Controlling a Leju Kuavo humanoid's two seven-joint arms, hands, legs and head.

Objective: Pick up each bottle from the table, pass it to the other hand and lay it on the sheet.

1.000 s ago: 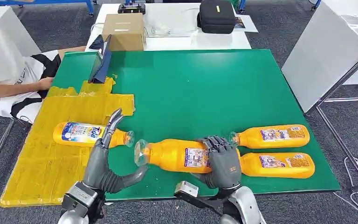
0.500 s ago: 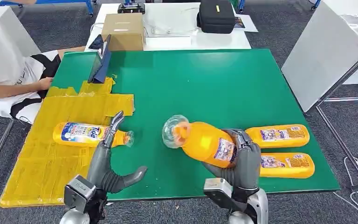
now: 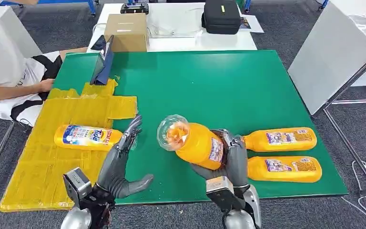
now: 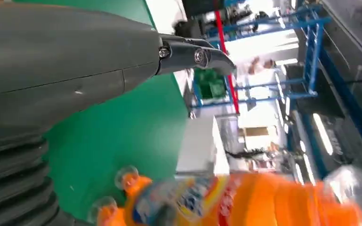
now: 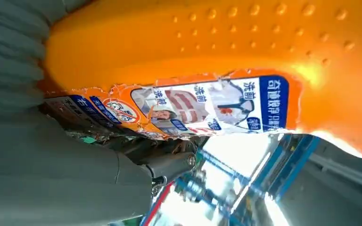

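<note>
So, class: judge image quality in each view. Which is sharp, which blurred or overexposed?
Head view: evenly lit and sharp. Left wrist view: the held bottle is smeared and the background lights blown out. Right wrist view: the bottle label is legible, with bright glare behind the right robot hand.

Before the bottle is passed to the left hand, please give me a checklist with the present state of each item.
1. Right hand holds the lifted bottle: ok.
2. Left hand empty, fingers apart: ok.
3. Lifted bottle clear of the table: ok.
4. Free space on the yellow sheet beside the laid bottle: ok.
5. Grip firm enough for the pass: cannot tell.
6. Person's hand rests at the sheet's far edge: not ok.
</note>
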